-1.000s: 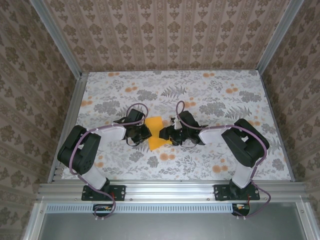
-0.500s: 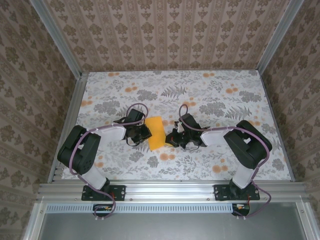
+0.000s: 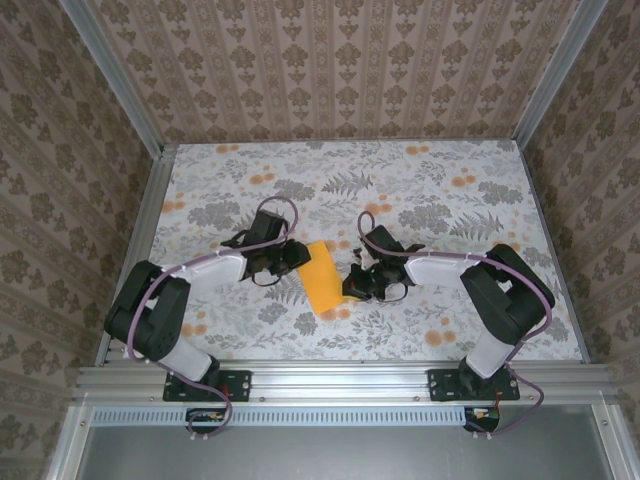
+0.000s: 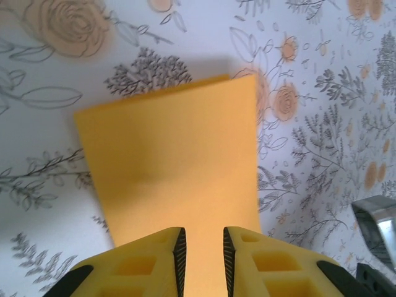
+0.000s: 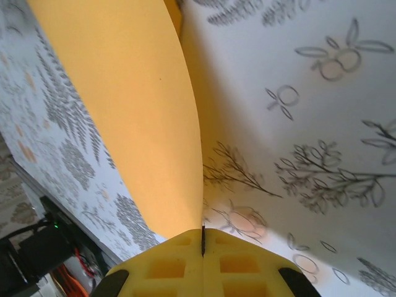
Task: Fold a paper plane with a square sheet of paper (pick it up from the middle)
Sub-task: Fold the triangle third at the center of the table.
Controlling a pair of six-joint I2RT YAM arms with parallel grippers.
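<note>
The top view is bright and evenly lit by soft light from above, sharp throughout, with only faint short shadows beside the arms on the table. In the left wrist view the paper glows, a soft shadow falls on the table past its far edge, the print toward the edges is blurred, and the left fingers are out of focus. In the right wrist view the paper throws a soft grey shadow to its right, the right fingers look soft, and the lower left corner is dim.
</note>
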